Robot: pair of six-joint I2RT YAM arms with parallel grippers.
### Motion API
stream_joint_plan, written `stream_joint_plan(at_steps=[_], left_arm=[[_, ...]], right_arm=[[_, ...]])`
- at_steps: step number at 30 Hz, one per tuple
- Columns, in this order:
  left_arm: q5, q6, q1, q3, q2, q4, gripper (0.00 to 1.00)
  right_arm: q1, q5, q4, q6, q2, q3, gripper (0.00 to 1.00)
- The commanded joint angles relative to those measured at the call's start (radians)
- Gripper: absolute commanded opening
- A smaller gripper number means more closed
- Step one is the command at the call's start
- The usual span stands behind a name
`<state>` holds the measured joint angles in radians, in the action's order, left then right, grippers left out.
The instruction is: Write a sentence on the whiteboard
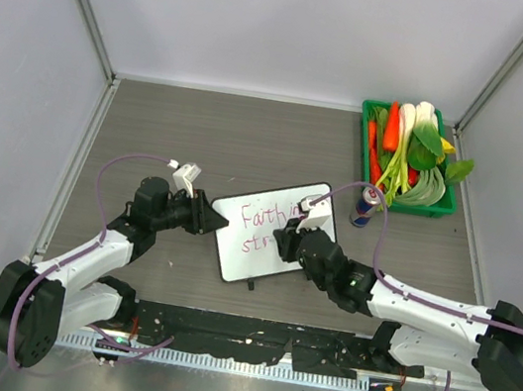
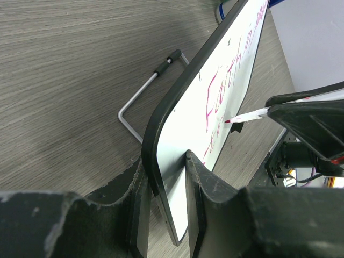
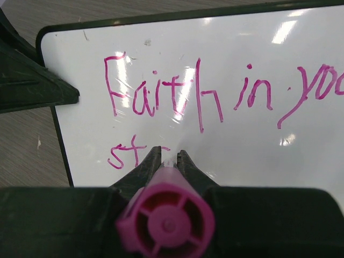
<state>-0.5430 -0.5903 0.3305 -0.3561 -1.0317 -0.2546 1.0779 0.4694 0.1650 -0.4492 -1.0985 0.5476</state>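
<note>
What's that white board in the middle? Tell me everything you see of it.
The whiteboard is a glossy white rectangle with rounded corners and a dark rim. It seems propped at a tilt on the wood-grain table, a bent wire leg behind it. Pink handwriting starts "Faith in", with "st" begun below. The left gripper clamps one short edge; the right gripper holds a pink marker at its face.

The whiteboard (image 3: 258, 156) is glossy white with a thin dark edge, and its writing (image 3: 161, 99) is pink-magenta, the same shade as the marker (image 3: 166, 220). Under the whiteboard, the table (image 1: 201, 135) shows a grey-brown wood grain. Just off the whiteboard's right corner stands a blue-and-red can (image 1: 367, 206), and beyond that a green tray (image 1: 364, 130) holds orange, white and leafy green vegetables (image 1: 412, 150).
</note>
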Motion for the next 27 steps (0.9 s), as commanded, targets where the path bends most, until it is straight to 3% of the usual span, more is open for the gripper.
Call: stream_joint_plan(at_steps=[1, 27], left_arm=[[0.057, 0.069, -0.005, 0.012, -0.008, 0.02, 0.0], [0.057, 0.067, -0.007, 0.012, -0.01, 0.02, 0.0]], right_arm=[[-0.003, -0.006, 0.053, -0.014, -0.015, -0.009, 0.01], [-0.01, 0.107, -0.013, 0.001, 0.0, -0.002, 0.01]])
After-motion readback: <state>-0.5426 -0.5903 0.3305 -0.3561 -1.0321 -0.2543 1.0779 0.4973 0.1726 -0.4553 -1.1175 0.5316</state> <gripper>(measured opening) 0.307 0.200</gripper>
